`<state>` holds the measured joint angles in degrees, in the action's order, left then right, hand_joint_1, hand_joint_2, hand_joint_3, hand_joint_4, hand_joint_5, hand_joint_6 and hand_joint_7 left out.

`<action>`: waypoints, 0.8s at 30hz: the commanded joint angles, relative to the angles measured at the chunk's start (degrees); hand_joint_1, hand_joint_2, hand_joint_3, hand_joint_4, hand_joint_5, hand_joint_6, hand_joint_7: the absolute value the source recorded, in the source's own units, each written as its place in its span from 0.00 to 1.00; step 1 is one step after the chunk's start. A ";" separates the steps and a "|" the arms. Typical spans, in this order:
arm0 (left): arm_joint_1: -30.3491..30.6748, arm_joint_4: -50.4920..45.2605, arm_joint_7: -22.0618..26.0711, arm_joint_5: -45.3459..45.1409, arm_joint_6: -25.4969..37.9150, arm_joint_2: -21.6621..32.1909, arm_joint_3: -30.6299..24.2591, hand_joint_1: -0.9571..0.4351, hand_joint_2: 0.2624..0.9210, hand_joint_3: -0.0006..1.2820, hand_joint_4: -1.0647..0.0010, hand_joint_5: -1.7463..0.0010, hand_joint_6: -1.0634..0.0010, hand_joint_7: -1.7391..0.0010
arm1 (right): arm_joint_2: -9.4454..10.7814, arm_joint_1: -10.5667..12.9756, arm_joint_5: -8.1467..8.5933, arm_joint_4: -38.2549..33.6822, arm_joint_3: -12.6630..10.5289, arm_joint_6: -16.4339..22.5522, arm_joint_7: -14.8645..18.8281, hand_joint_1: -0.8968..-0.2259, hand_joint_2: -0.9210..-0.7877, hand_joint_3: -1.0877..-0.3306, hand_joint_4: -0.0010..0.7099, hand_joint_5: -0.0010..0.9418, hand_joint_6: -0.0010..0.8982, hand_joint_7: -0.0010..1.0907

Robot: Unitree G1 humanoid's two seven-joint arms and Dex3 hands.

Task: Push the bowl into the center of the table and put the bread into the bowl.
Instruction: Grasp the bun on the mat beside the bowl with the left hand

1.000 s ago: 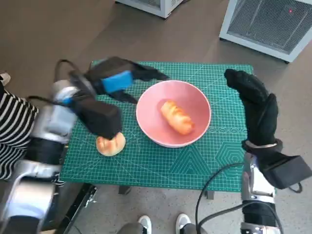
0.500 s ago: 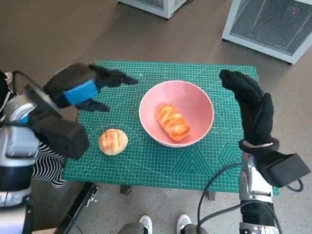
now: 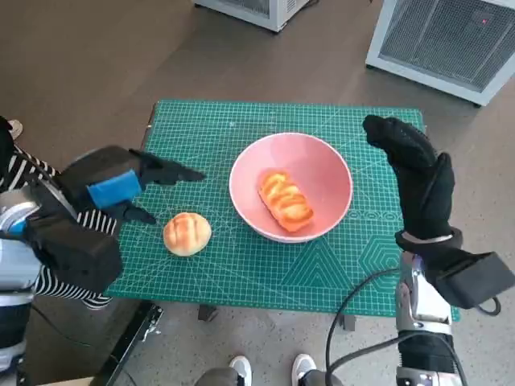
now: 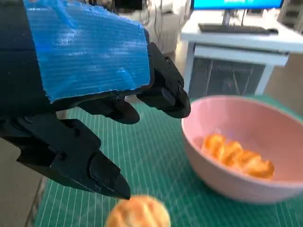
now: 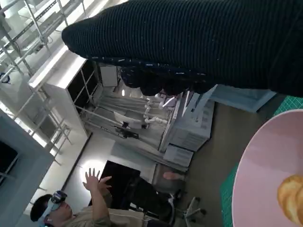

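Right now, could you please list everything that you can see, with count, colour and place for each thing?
bowl: one, pink, near the middle of the table
long bread: one, golden orange, lying inside the bowl
round bread: one, golden, on the mat left of the bowl
cutting mat: one, green, covering the tabletop
cabinets: two, white, on the floor beyond the table
left hand: black with blue tape, open, above the mat's left edge
right hand: black glove, open, raised beside the bowl
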<state>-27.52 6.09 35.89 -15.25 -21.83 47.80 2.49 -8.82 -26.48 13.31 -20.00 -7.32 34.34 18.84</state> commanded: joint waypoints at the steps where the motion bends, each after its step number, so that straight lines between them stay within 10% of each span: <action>1: 1.70 0.52 0.77 0.16 -1.09 0.60 0.64 0.65 0.71 0.00 0.39 1.00 0.45 0.94 | -0.36 0.59 0.17 -0.05 -0.06 -0.93 0.62 0.19 0.00 0.42 0.27 0.00 0.07 0.49; 24: 0.19 14.94 -3.90 -7.03 -4.56 -5.23 8.87 0.67 0.74 0.00 0.42 1.00 0.47 0.97 | -1.07 1.01 0.12 0.85 -0.43 -2.25 1.11 0.18 0.00 0.42 0.27 0.00 0.06 0.50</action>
<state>-25.58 17.85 33.39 -20.62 -24.83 43.70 10.09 -9.08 -26.47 13.34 -19.53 -7.54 33.25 19.57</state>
